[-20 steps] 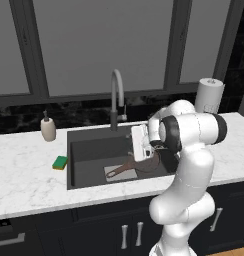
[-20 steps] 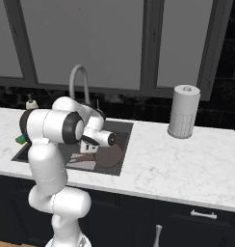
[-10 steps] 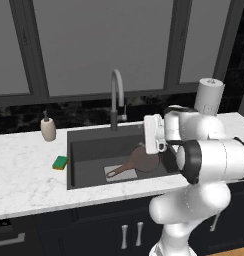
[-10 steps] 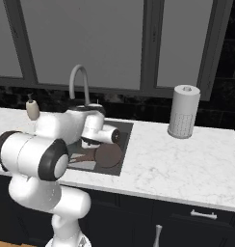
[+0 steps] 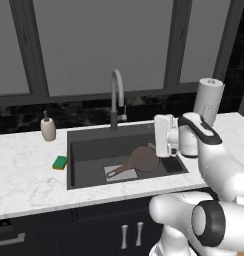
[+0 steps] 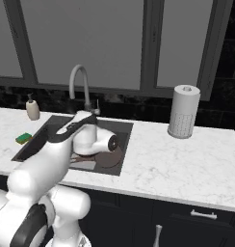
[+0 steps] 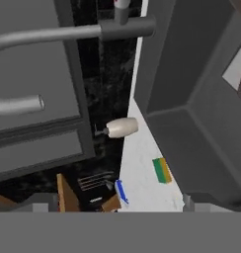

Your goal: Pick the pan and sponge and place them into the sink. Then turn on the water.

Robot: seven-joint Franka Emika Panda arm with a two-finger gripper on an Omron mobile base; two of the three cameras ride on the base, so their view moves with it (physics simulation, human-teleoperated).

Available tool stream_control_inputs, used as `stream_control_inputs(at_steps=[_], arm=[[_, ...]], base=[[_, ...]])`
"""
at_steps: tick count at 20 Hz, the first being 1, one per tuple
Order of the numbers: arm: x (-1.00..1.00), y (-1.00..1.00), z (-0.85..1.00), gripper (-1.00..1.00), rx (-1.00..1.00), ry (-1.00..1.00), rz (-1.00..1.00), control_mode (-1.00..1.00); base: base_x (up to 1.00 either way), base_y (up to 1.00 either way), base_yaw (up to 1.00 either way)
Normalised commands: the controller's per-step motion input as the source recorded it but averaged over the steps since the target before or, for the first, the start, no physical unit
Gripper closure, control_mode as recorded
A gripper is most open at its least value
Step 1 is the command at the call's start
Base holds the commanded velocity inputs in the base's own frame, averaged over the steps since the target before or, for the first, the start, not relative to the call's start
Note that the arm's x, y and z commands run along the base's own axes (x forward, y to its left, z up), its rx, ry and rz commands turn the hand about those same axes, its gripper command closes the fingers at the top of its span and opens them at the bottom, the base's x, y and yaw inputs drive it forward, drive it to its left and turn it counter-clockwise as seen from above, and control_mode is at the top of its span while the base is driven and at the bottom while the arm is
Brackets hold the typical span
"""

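The dark brown pan (image 5: 144, 159) lies in the dark grey sink (image 5: 84, 150), its reddish handle pointing front-left over the light plate. It also shows past my arm as the pan (image 6: 108, 157). On the marble left of the basin rests the green and yellow sponge (image 5: 59, 162), seen again as the sponge (image 6: 24, 138) and the sponge (image 7: 162, 170). My gripper (image 5: 157, 136) hangs over the sink's right side, above the pan, and faces left. The gripper (image 7: 112, 205) is open, its tips wide apart and nothing between them. No stream leaves the faucet (image 5: 116, 95).
A beige soap dispenser (image 5: 48, 128) stands at the back left of the counter (image 5: 24, 180). A paper towel roll (image 5: 209, 100) stands at the back right. Dark window frames and a black backsplash close off the rear. The counter's front edge runs just before the sink.
The hand has lifted away from the pan and drifted right, turning to face left. My elbow has swung low toward the front right. The pan and sponge have stayed where they were.
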Motion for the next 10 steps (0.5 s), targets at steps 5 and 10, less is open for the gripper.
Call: stream_control_inputs(at_steps=[5,10], arm=[[-0.75,0.02,0.47,-1.0,-0.23,0.0,0.0,-1.0],[-0.75,0.11,0.49,-1.0,-0.26,0.01,-0.01,-1.0]], base=[[0.0,0.0,0.0],[0.0,0.0,0.0]])
